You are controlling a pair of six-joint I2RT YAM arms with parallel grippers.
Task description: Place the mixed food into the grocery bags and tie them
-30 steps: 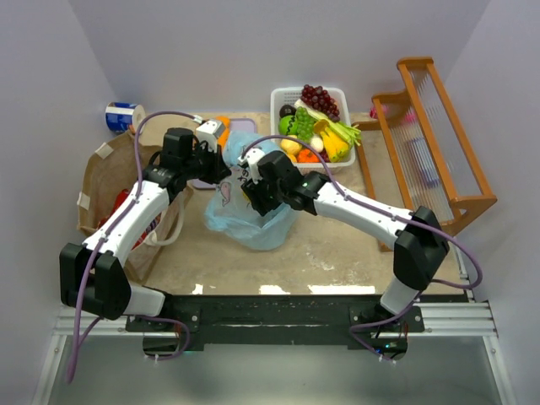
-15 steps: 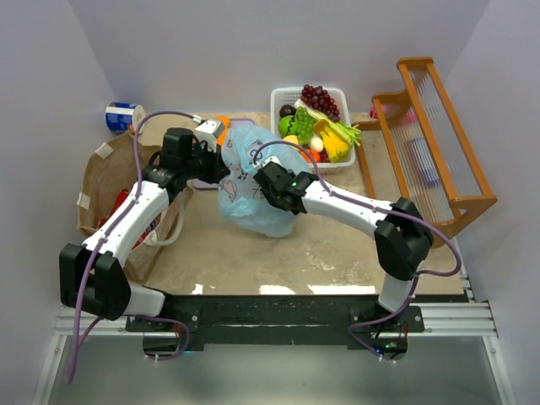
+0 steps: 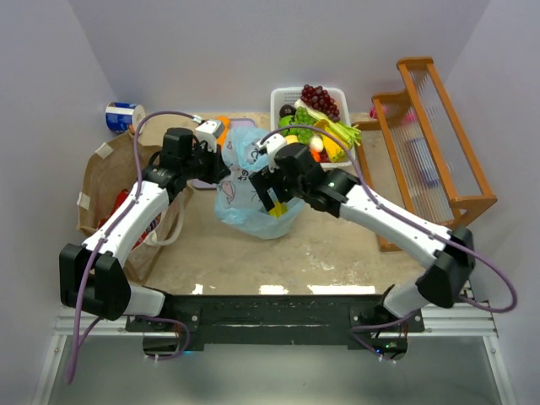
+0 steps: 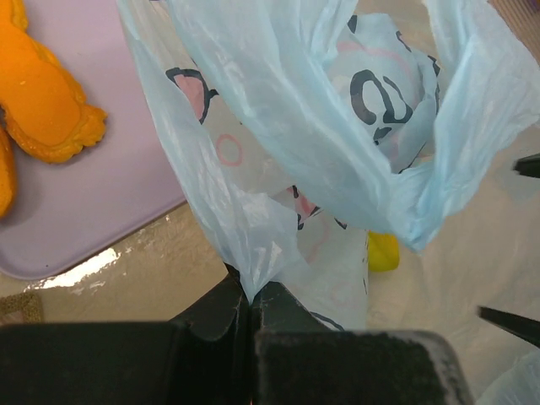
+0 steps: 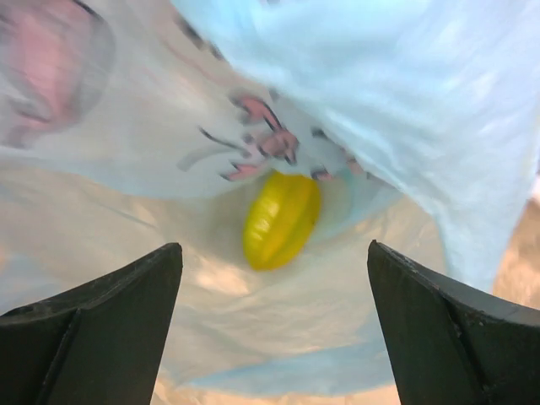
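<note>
The light-blue bag [image 3: 245, 187] with pink cartoon prints stands bunched at the table's middle. My left gripper [image 4: 251, 291] is shut on a pinch of its film at the bag's far-left edge, as the top view shows [image 3: 221, 160]. My right gripper [image 5: 274, 337] is open and empty, its fingers wide apart, just above the bag's near-right side [image 3: 272, 202]. A yellow ribbed toy fruit [image 5: 281, 219] lies inside the bag and shows in the left wrist view [image 4: 382, 251]. More toy fruits and vegetables [image 3: 316, 126] fill the white basket [image 3: 276, 99]. The brown paper bag [image 3: 105, 181] lies at the left.
A lilac board [image 4: 110, 194] with orange slabs [image 4: 42, 101] lies behind the blue bag. A wooden rack [image 3: 430, 143] stands at the right edge. A blue and white can [image 3: 124, 116] stands at the back left corner.
The right arm has swung its elbow out to the right and its gripper has shifted over the bag's near-right side. The bag was pulled taller. The yellow fruit now shows in it.
</note>
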